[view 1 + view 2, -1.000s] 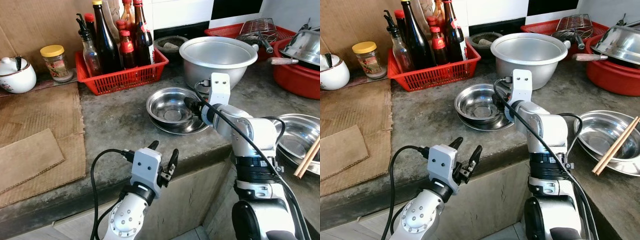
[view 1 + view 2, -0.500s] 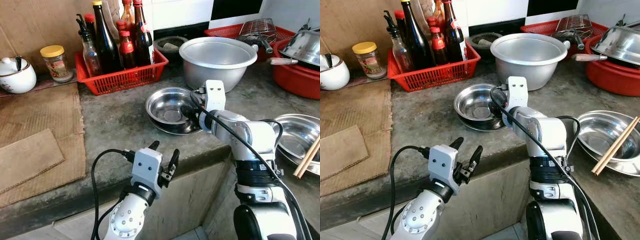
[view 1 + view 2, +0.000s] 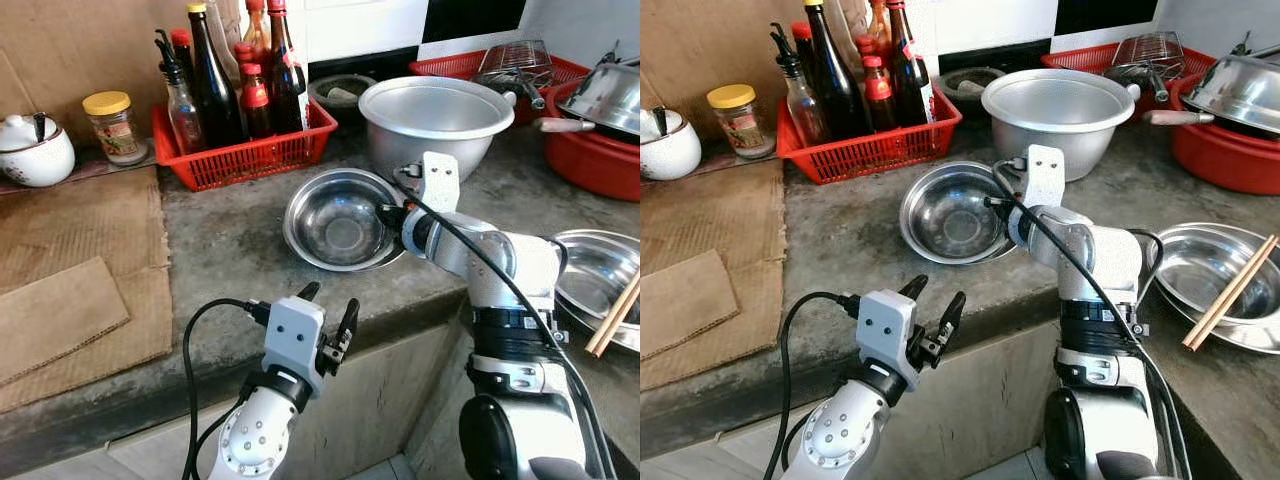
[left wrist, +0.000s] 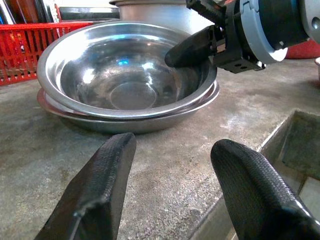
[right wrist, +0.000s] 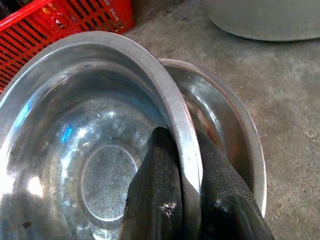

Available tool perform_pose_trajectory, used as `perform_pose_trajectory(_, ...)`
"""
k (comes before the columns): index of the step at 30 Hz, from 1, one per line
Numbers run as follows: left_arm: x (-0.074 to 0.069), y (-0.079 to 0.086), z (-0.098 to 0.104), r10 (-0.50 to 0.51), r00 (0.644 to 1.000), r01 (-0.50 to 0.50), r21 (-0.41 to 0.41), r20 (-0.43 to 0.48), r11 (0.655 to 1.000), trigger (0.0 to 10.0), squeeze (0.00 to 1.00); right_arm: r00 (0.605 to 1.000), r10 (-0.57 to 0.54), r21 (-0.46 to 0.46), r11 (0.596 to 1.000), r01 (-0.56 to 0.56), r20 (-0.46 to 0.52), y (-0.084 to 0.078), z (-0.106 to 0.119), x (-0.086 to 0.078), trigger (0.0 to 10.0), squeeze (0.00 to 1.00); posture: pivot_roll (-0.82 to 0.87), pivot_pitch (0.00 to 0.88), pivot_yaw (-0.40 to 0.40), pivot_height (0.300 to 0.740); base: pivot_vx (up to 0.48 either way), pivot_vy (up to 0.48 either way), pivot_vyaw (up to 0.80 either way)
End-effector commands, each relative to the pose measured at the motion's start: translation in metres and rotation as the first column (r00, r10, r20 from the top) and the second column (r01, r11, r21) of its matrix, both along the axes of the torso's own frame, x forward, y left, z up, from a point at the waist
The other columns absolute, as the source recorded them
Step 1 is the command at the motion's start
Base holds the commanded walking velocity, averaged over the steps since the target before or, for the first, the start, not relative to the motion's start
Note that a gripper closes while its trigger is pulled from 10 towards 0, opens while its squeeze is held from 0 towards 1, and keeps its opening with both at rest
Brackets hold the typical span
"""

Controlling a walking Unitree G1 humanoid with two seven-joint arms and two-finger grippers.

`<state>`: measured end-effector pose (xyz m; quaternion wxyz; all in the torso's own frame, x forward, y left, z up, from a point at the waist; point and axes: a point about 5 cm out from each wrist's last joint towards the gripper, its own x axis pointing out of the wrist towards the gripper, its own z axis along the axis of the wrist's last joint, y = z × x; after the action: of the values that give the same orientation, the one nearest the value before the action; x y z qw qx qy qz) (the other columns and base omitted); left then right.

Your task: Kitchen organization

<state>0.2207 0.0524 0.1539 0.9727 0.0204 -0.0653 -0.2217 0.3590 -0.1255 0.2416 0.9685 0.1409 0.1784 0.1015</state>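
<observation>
A small steel bowl [image 3: 335, 218] sits tilted inside a second steel bowl [image 5: 235, 135] on the grey counter, in front of the big aluminium basin [image 3: 436, 110]. My right gripper [image 3: 388, 213] is shut on the upper bowl's right rim, one finger inside and one outside, as the right wrist view shows at the fingers [image 5: 159, 190]. My left gripper [image 3: 325, 322] hovers open at the counter's front edge, its fingertips [image 4: 105, 175] pointing toward the bowls, holding nothing.
A red basket [image 3: 245, 150] of sauce bottles stands at the back. A jar [image 3: 110, 125] and white teapot [image 3: 35, 150] sit at left above cardboard sheets [image 3: 75, 290]. At right lie a steel bowl with chopsticks [image 3: 610, 300] and red tubs [image 3: 600, 150].
My right gripper has lifted and tilted the upper bowl by its rim, shifting it slightly left off the lower bowl. The left arm has stayed still.
</observation>
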Motion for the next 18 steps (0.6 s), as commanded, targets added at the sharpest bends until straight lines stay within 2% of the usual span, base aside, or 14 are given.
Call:
perform_pose_trajectory(1,-0.002,-0.001,0.000,0.000,1.000,0.000,-0.013,-0.007,1.000,10.0,0.00,0.996,-0.037,-0.012,0.999,0.036,-0.079,-0.004,-0.014,0.000,0.0,0.00,0.09,0.094,-0.018,0.740,0.000,0.000,0.00)
perform_pose_trajectory(4,-0.001,-0.001,0.000,0.000,1.000,0.000,-0.014,-0.008,1.000,10.0,0.00,0.994,-0.076,0.043,0.996,0.080,-0.084,-0.008,-0.015,0.000,0.0,0.00,0.09,0.096,-0.016,0.740,0.000,0.000,0.00)
perform_pose_trajectory(6,-0.001,-0.001,0.000,-0.001,1.000,0.001,-0.014,-0.009,1.000,10.0,0.00,0.992,-0.111,0.138,0.983,0.118,-0.052,-0.009,-0.012,0.000,0.0,0.00,0.09,0.097,-0.015,0.740,0.000,0.000,0.00)
perform_pose_trajectory(7,-0.001,-0.001,0.000,-0.001,1.000,0.001,-0.014,-0.009,1.000,10.0,0.00,0.992,-0.111,0.138,0.983,0.118,-0.052,-0.009,-0.012,0.000,0.0,0.00,0.09,0.097,-0.015,0.740,0.000,0.000,0.00)
perform_pose_trajectory(8,-0.001,-0.001,0.000,0.000,1.000,0.000,-0.014,-0.009,1.000,10.0,0.00,0.990,-0.142,0.273,0.953,0.133,0.011,-0.008,-0.004,-0.001,0.0,0.00,0.09,0.097,-0.014,0.740,0.000,0.000,0.00)
perform_pose_trajectory(11,-0.001,-0.001,0.000,0.000,1.000,0.000,-0.015,-0.008,1.000,10.0,0.00,0.988,-0.151,0.316,0.939,0.134,0.031,-0.007,-0.001,-0.001,0.0,0.00,0.09,0.097,-0.014,0.740,0.000,0.000,0.00)
perform_pose_trajectory(13,-0.001,-0.001,0.000,-0.001,1.000,0.001,-0.015,-0.008,1.000,10.0,0.00,0.979,-0.191,0.394,0.907,0.149,0.069,-0.008,0.004,-0.004,0.0,0.00,0.09,0.094,-0.010,0.740,0.000,0.000,0.00)
perform_pose_trajectory(15,0.000,-0.001,0.000,-0.001,1.000,0.001,-0.015,-0.007,1.000,10.0,0.00,0.960,-0.243,0.403,0.900,0.169,0.139,-0.012,0.010,-0.008,0.0,0.00,0.09,0.094,-0.009,0.740,0.000,0.000,0.00)
perform_pose_trajectory(18,0.000,-0.002,0.001,-0.001,1.000,0.001,-0.016,-0.005,1.000,10.0,0.00,0.935,-0.271,0.357,0.917,0.178,0.228,-0.015,0.015,-0.013,0.0,0.00,0.09,0.091,-0.010,0.740,0.000,0.000,0.00)
